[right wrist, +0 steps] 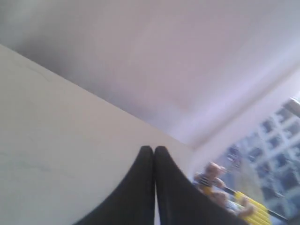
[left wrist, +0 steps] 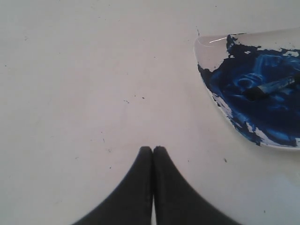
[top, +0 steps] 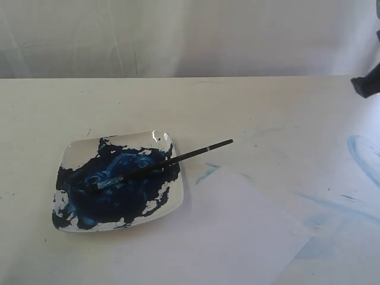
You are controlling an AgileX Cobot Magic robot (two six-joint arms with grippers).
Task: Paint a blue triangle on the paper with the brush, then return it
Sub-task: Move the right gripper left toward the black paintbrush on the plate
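Brush (top: 172,160) lies in the paint dish (top: 77,148), and both pincers are closed up with nothing in them.

Starting at the left: the left pincer (left wrist: 153,149) hangs over bare bench (top: 267,107), its 2 fingers pressed tip to tip and gripping nothing, with the dish just off to one side. In the exterior view that square white dish sits lower left, smeared thick with dark blue. The brush's bristle end is down in the paint at the dish's middle, and its black handle slants up and right across the rim, with the end poking out over the bench. Moving right, the paper (top: 237,231) lies flat at lower centre, just beside the dish. Further right come pale blue smears (top: 332,205) and a faint arc (top: 362,154) on the bench. The right pincer (right wrist: 153,149) is raised near the bench edge, fingers together, empty.
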